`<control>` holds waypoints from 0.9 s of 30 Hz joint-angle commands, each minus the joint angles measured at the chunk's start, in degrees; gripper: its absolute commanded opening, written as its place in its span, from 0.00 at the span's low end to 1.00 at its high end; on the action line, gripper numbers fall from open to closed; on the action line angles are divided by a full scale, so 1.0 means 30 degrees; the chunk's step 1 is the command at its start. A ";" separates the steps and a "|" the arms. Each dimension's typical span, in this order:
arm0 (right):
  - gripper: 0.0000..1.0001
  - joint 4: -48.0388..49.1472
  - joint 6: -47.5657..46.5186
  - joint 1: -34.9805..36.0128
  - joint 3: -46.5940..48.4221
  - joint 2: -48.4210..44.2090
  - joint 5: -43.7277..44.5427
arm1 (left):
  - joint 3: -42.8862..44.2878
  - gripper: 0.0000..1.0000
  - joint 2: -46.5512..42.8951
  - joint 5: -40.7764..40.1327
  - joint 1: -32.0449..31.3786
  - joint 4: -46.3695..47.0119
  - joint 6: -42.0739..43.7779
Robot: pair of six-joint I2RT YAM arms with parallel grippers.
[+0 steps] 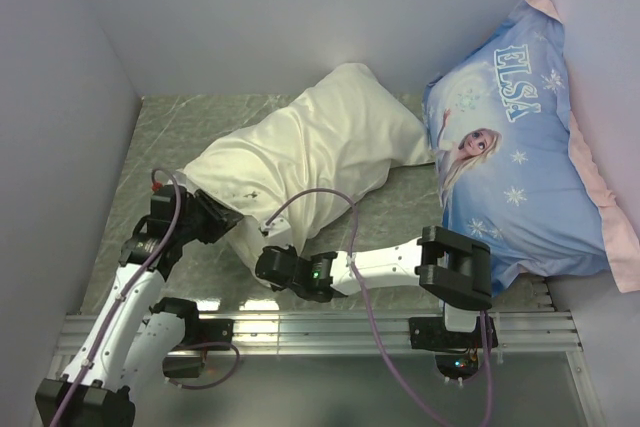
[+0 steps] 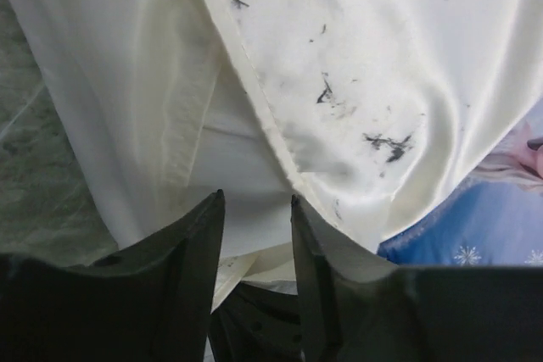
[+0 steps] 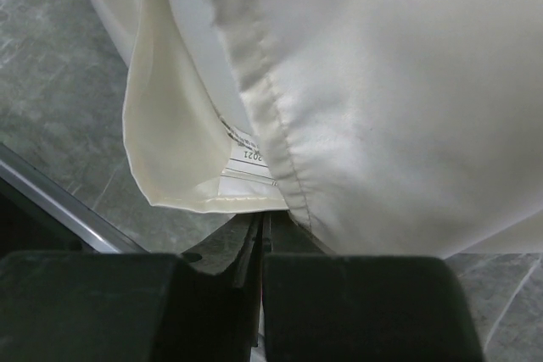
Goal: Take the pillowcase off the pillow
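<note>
The cream pillowcase (image 1: pixel 320 142) covers most of the pillow and lies rumpled mid-table. A bit of the white pillow (image 1: pixel 252 239) sticks out at its near open end. My left gripper (image 1: pixel 222 215) is at the case's near left edge. In the left wrist view its jaws (image 2: pixel 257 201) are apart; the pillowcase hem (image 2: pixel 280 142) runs down to the right fingertip, with whiter fabric behind the gap. My right gripper (image 1: pixel 268 259) is at the exposed pillow end. In the right wrist view it (image 3: pixel 265 219) is shut where the pillow's seamed edge (image 3: pixel 271 116) meets it, beside the open pillowcase mouth (image 3: pixel 170 150) and a label (image 3: pixel 248 158).
A blue Elsa-printed pillow (image 1: pixel 520 147) leans at the right wall; it also shows in the left wrist view (image 2: pixel 484 218). A metal rail (image 1: pixel 380 327) runs along the near table edge, also seen in the right wrist view (image 3: pixel 51 197). Grey walls enclose the green marbled table (image 1: pixel 200 117).
</note>
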 commanded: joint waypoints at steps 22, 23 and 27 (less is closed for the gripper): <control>0.00 -0.0744 -0.1288 0.0933 0.2507 0.1562 -0.0581 | -0.4072 0.73 0.2509 -0.0579 -0.0224 0.3682 -0.0215; 0.00 -0.0657 -0.1259 0.0933 0.2332 0.1474 -0.0610 | -0.4130 0.73 0.2509 -0.0610 -0.0225 0.3798 -0.0244; 0.00 -0.0334 -0.1230 0.0992 0.2213 0.1648 -0.0903 | -0.4453 0.76 0.3266 -0.0347 -0.0400 0.5260 -0.0624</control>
